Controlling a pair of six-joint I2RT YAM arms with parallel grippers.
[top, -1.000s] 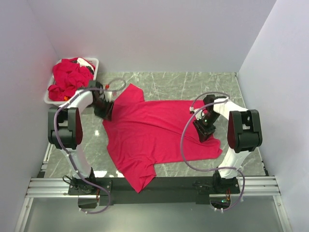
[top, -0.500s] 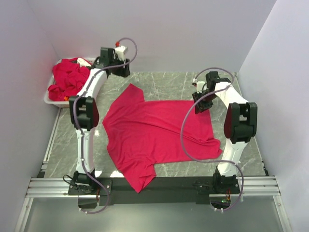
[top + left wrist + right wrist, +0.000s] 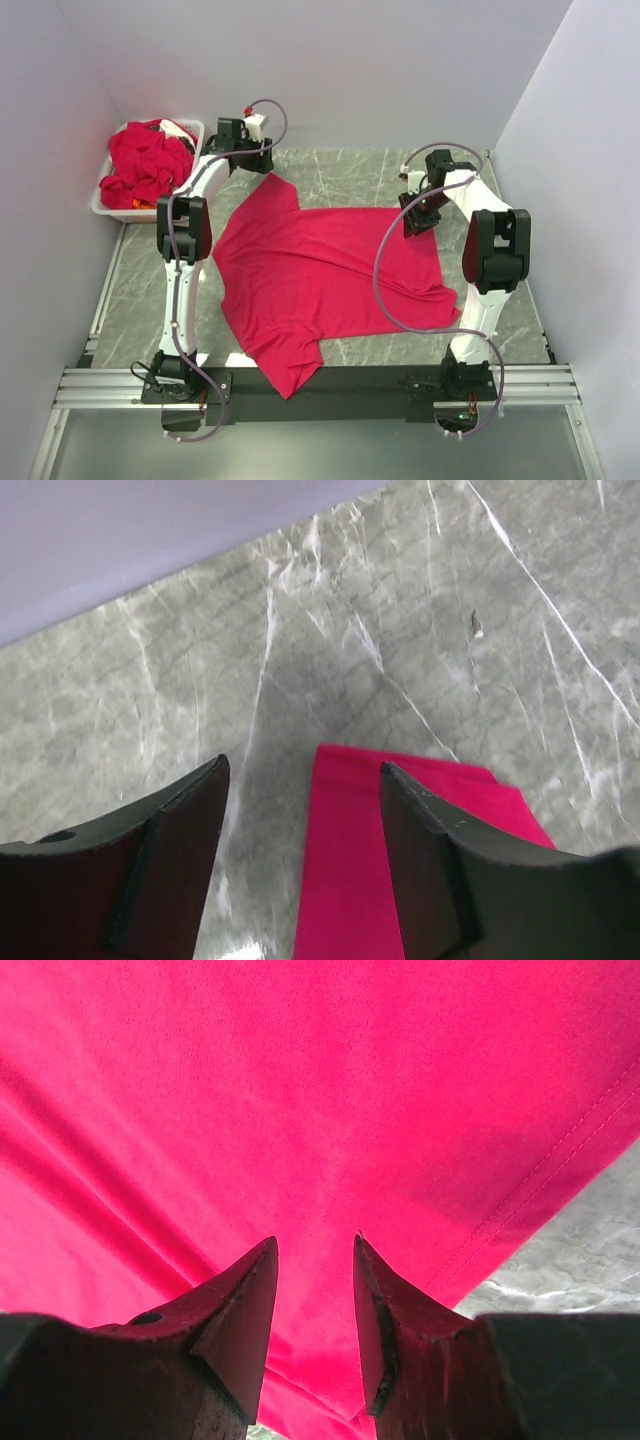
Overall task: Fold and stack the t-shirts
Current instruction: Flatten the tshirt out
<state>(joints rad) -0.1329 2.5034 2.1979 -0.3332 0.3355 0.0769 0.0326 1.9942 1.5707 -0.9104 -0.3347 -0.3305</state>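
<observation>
One red t-shirt lies spread flat in the middle of the marble table. Its neck points left and its bottom hem points right. One sleeve points toward the far left, and the other reaches the near edge and lies over the dark rail there. More red shirts sit heaped in the white bin at the far left corner, well apart from the spread one.

The left claw hangs released over the tip of the far sleeve. Its fingers are wide apart, with nothing between them but the sleeve's end edge and bare marble below. The right claw hovers over the far right corner of the shirt. Its fingers are a narrow way apart and pinch no cloth. The stitched hem runs just to its right, with marble showing past it.

Bare stone stays open along the far side between the two arms, in a strip right of the hem, and left of the neck.
</observation>
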